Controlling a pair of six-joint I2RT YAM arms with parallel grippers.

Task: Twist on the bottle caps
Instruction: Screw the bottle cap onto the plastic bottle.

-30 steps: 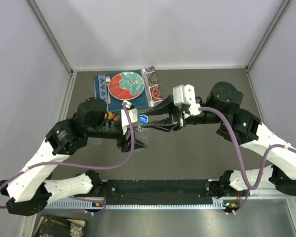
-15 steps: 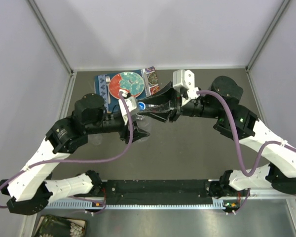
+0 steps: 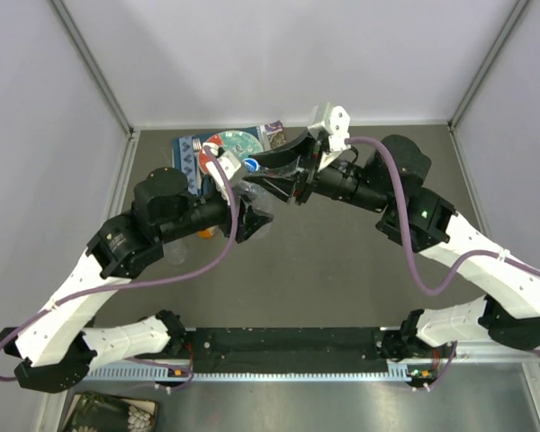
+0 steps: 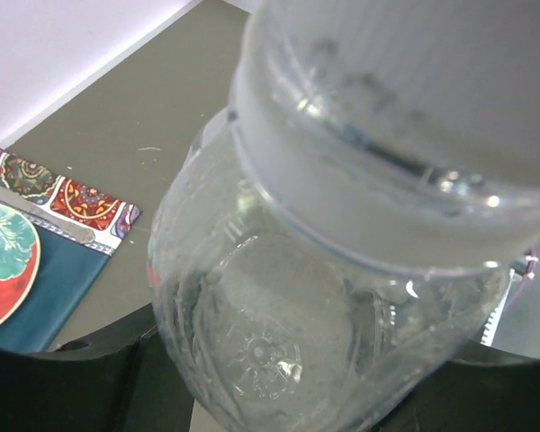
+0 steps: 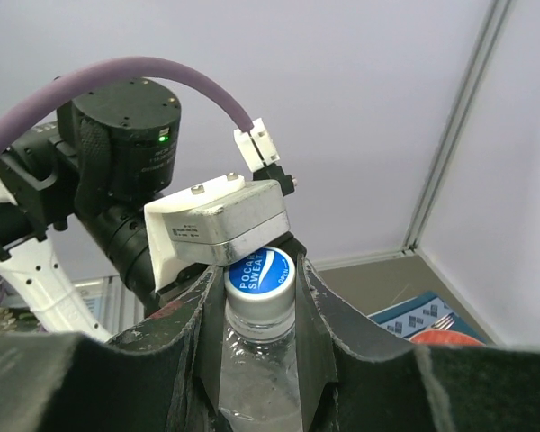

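One bottle [image 4: 252, 270] | left hand [image 4: 279, 387] grips body | right hand [image 5: 256, 290] pinches cap [image 5: 260, 270] | cap print: right-wrist only

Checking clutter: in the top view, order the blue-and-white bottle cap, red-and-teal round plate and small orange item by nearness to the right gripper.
1. Blue-and-white bottle cap, between the right gripper's fingers.
2. Red-and-teal round plate, behind-left.
3. Small orange item, toward the near left.
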